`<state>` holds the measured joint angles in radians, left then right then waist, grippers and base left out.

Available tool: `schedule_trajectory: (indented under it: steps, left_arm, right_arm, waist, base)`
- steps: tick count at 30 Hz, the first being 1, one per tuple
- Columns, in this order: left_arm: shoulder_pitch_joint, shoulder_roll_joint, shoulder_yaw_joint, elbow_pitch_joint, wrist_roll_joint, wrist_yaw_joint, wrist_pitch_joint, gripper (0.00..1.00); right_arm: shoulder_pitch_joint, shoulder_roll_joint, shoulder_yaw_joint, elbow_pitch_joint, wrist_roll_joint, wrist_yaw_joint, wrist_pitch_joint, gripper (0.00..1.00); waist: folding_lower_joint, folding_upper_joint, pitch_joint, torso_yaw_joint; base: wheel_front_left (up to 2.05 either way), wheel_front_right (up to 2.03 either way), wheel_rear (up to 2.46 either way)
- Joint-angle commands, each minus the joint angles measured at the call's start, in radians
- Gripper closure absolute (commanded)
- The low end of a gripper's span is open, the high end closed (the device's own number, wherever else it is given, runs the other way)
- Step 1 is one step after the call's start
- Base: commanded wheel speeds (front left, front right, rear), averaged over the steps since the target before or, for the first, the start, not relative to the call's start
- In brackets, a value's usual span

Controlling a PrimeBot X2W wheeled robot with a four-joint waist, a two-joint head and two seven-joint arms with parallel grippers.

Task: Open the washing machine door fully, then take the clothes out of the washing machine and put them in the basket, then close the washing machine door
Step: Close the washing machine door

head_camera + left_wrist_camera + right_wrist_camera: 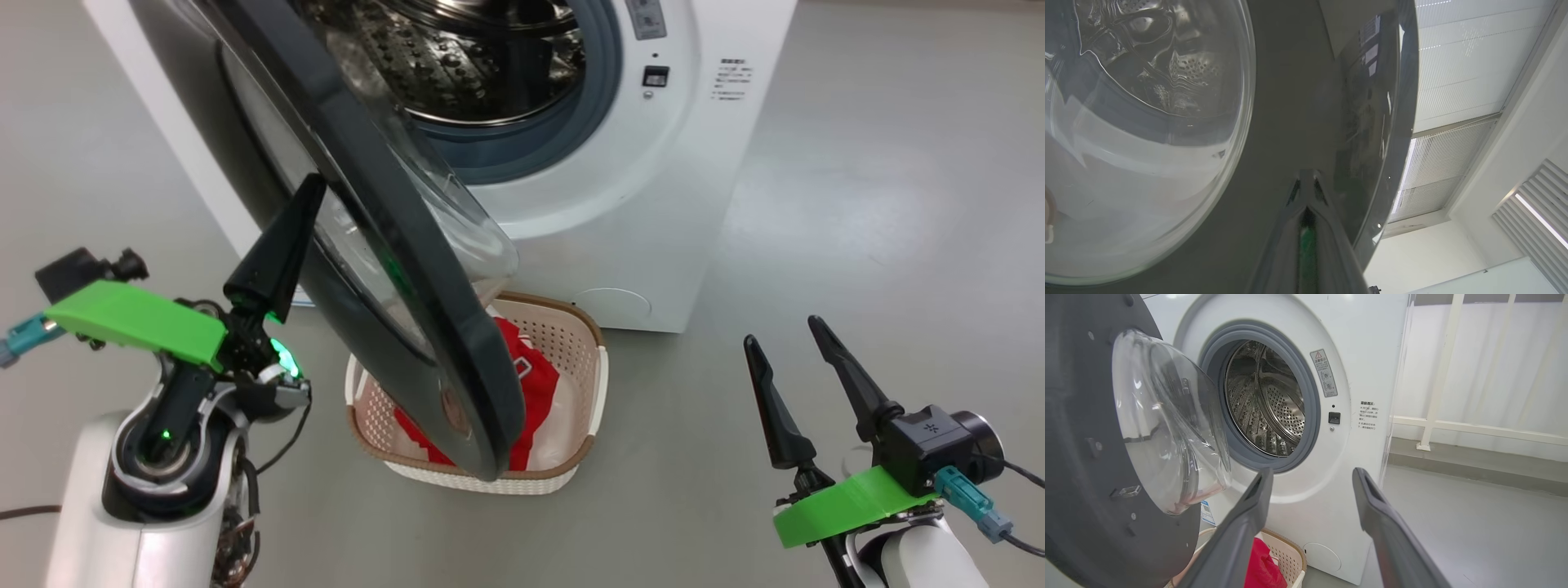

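The white washing machine (653, 204) stands with its door (465, 351) swung out at an angle, black rim toward me. My left gripper (313, 184) is shut, with nothing in it, and its tips meet the door's glossy outer face (1290, 102) beside the glass bowl (1147, 122). The steel drum (1265, 400) looks bare. Red clothes (535, 384) lie in the cream basket (584, 384) on the floor below the door. At the lower right my right gripper (788, 331) is open and holds nothing; it points at the machine's front (1312, 475), well clear of it.
The door's lower edge hangs over the basket's left half. Grey floor (857, 204) spreads to the right of the machine. In the right wrist view a white railing (1433, 416) and a curtain stand beyond it.
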<state>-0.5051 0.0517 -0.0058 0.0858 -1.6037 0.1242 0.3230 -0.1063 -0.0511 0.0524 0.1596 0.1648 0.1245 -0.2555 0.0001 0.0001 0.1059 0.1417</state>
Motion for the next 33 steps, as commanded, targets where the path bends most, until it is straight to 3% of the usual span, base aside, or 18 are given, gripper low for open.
schedule_trajectory:
  steps: [1, 23, 33]
  left_arm:
    - [-0.049, 0.018, 0.017, -0.018, -0.007, -0.005, 0.004, 1.0]
    - [-0.177, 0.004, 0.0, 0.093, -0.052, -0.026, -0.033, 1.0]
    - [-0.259, 0.001, 0.0, 0.168, -0.038, -0.046, -0.106, 1.0]
  right_arm:
    - [-0.034, 0.001, 0.028, -0.024, -0.003, 0.006, -0.006, 0.0]
    - [-0.035, 0.001, 0.028, -0.033, -0.002, 0.006, -0.006, 0.0]
    - [-0.035, 0.001, 0.033, -0.044, 0.022, 0.006, -0.006, 0.0]
  waist:
    - [-0.0001, -0.0001, 0.003, -0.022]
    - [-0.0001, -0.0001, 0.031, -0.139]
    - [-0.0001, -0.0001, 0.068, -0.2]
  base:
    - [0.0, 0.0, 0.0]
    - [0.0, 0.0, 0.0]
    - [0.0, 0.0, 0.0]
